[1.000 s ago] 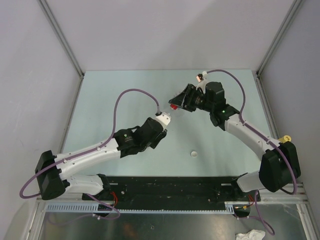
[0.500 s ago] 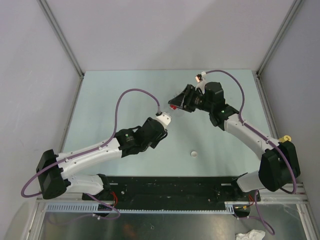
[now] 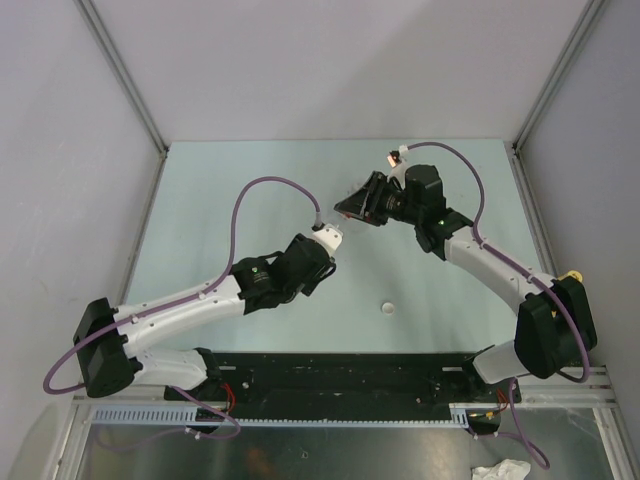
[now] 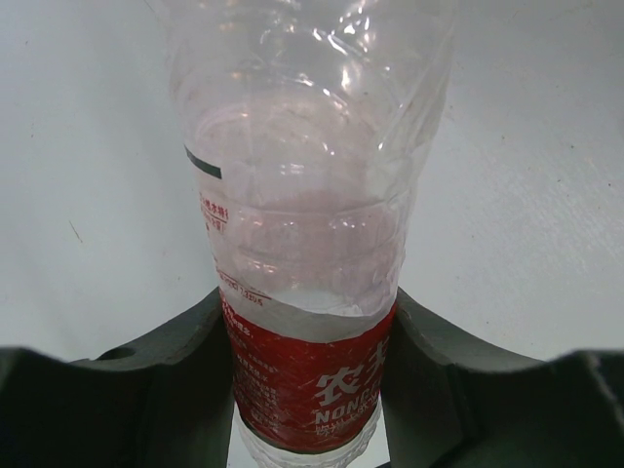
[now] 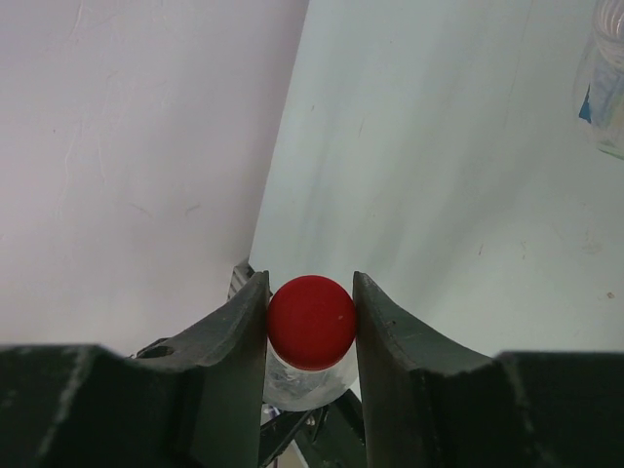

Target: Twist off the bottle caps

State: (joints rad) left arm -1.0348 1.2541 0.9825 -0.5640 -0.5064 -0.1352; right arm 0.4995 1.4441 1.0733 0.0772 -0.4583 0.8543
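My left gripper [image 4: 307, 390] is shut on the clear bottle with the red label [image 4: 310, 370], gripping it at the label. It holds the bottle over the middle of the table [image 3: 200, 200]. My right gripper [image 5: 312, 327] is shut on that bottle's red cap [image 5: 312, 322], one finger on each side. From above the two grippers meet at mid-table: the left [image 3: 325, 245] and the right [image 3: 348, 210]. A white cap [image 3: 388, 308] lies loose on the table. A bottle with a blue label [image 5: 609, 78] shows at the edge of the right wrist view.
A small yellow object [image 3: 573, 273] sits by the right arm's shoulder at the table's right edge, mostly hidden. Grey walls enclose the table on three sides. A black rail [image 3: 340, 375] runs along the near edge.
My right gripper has just closed on the red cap, and the cap shows less from above. The left arm has barely moved.
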